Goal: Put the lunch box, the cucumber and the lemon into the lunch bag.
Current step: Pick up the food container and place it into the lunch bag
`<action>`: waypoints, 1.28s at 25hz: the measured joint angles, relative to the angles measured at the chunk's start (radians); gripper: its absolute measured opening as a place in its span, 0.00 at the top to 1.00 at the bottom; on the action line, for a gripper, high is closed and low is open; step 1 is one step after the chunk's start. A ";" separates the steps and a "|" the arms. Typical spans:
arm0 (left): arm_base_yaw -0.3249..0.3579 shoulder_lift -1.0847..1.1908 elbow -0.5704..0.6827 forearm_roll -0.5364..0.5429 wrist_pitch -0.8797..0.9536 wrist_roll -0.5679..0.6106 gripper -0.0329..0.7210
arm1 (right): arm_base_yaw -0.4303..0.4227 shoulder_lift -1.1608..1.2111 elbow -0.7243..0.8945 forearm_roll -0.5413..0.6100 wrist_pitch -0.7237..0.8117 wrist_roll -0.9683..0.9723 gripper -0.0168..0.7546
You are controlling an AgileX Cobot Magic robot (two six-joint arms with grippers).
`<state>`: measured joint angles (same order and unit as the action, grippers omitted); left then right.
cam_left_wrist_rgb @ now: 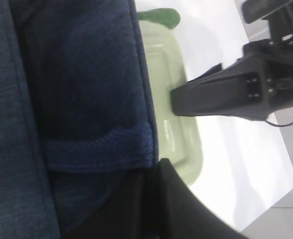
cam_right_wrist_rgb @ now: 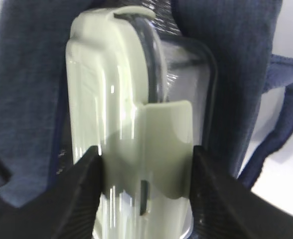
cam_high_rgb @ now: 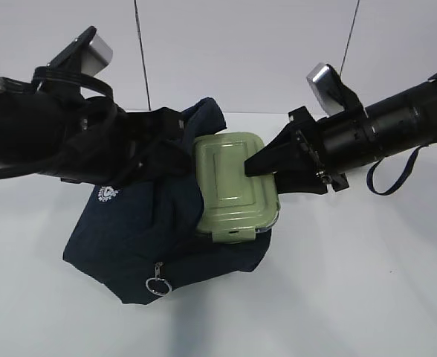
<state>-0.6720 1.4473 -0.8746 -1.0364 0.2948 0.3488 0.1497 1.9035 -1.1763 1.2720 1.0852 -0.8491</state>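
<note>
The lunch box (cam_high_rgb: 232,182) sits at the open mouth of the lunch bag (cam_high_rgb: 140,238). Its pale green lid (cam_high_rgb: 222,167) faces the exterior camera, so the box is tipped up on its side. Its left part is tucked behind the dark blue cloth, and its right part sticks out. A little clip (cam_high_rgb: 230,233) on the lid shows at the bottom edge.

The right pincer (cam_high_rgb: 259,165) holds the lunch box. In the right wrist view, one black finger (cam_right_wrist_rgb: 84,174) presses on the lid side and the other finger presses on the clear side, with a green side clip (cam_right_wrist_rgb: 169,149) between them. The box fills the gap between the two fingers.

The left pincer (cam_high_rgb: 170,152) is at the top rim of the bag, on the left. Its jaws are closed. From the exterior view it looks like it pinches the cloth and holds the mouth of the bag up, but the black arm hides the tips. In the left wrist view, a thick blue handle strap (cam_left_wrist_rgb: 99,147) runs across the cloth just beside it.

A bit of something dark green (cam_left_wrist_rgb: 161,16) peeks out past the far end of the box in the left wrist view. I cannot tell what it is.

The bag rests on a white surface (cam_high_rgb: 352,297). A round white logo (cam_high_rgb: 108,193) is on its side, and a metal ring pull (cam_high_rgb: 158,285) hangs low at the front.
</note>
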 joint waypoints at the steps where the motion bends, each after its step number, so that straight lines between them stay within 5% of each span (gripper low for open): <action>1: 0.000 0.000 0.000 -0.001 0.006 0.000 0.94 | 0.010 0.012 0.000 0.004 0.000 0.000 0.45; 10: 0.000 0.000 0.000 -0.020 0.016 0.000 0.94 | 0.059 0.035 -0.008 0.119 -0.021 -0.065 0.45; 32: 0.000 0.000 0.000 -0.046 0.089 0.000 0.94 | 0.128 0.043 -0.104 0.007 -0.054 -0.085 0.44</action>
<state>-0.6720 1.4473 -0.8746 -1.0826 0.3836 0.3488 0.2779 1.9466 -1.2804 1.2794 1.0315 -0.9343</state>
